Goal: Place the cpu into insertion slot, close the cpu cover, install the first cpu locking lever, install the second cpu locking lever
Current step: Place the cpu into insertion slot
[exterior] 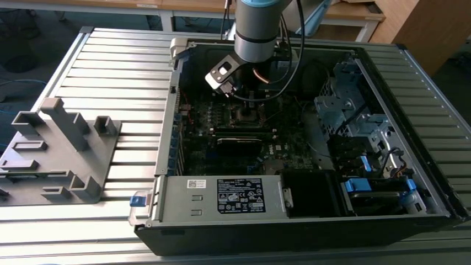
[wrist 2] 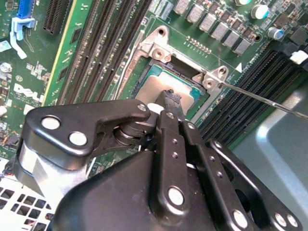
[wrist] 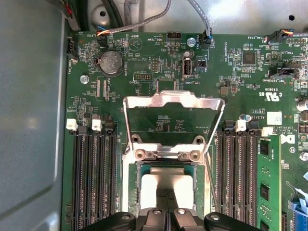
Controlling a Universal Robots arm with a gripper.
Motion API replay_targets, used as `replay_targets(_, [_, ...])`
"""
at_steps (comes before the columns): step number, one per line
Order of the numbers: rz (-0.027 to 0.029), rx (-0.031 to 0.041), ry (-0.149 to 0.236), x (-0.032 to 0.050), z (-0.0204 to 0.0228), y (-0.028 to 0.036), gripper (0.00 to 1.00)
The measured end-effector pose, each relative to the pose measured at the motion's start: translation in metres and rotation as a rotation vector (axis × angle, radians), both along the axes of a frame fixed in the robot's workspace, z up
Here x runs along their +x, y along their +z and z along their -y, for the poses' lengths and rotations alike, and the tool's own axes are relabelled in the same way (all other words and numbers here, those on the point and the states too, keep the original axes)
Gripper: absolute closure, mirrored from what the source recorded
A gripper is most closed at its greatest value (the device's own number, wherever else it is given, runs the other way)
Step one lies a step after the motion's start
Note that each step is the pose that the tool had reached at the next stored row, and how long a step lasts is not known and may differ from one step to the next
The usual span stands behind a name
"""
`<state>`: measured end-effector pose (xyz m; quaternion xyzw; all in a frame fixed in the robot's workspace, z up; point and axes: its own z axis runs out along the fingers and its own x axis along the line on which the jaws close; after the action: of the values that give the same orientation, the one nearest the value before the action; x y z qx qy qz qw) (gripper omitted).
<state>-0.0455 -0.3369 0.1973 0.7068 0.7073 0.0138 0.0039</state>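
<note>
Exterior view: the arm (exterior: 254, 33) is reached into the open PC case (exterior: 309, 221) on the slatted bench (exterior: 110, 66), with the end effector (exterior: 248, 105) held over the middle of the motherboard (exterior: 220, 149). A white printed label (exterior: 239, 195) is carried on the power supply (exterior: 184, 201); its text is not read off.

Second wrist view: the end effector is clenched with nothing gripped, its tip set on the cpu (wrist 2: 154, 86), likely to seat it. The cpu is lying in the insertion slot (wrist 2: 166, 62). One locking lever (wrist 2: 260, 98) is left unlatched.

First wrist view: the cpu cover (wrist: 173, 101) is stood open on its hinge, so the slot is kept accessible. White silkscreen is printed across the board.
</note>
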Motion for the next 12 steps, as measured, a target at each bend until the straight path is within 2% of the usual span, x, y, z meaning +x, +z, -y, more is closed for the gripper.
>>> replay_targets(7, [0.0008, 0.0011, 0.0, 0.0001, -0.0001, 0.0006, 0.89])
replay_targets(9, [0.0021, 0.0037, 0.0, 0.0003, -0.0006, 0.0039, 0.89])
replay_targets(12, [0.0008, 0.0014, 0.0, 0.0001, -0.0003, 0.0124, 0.89])
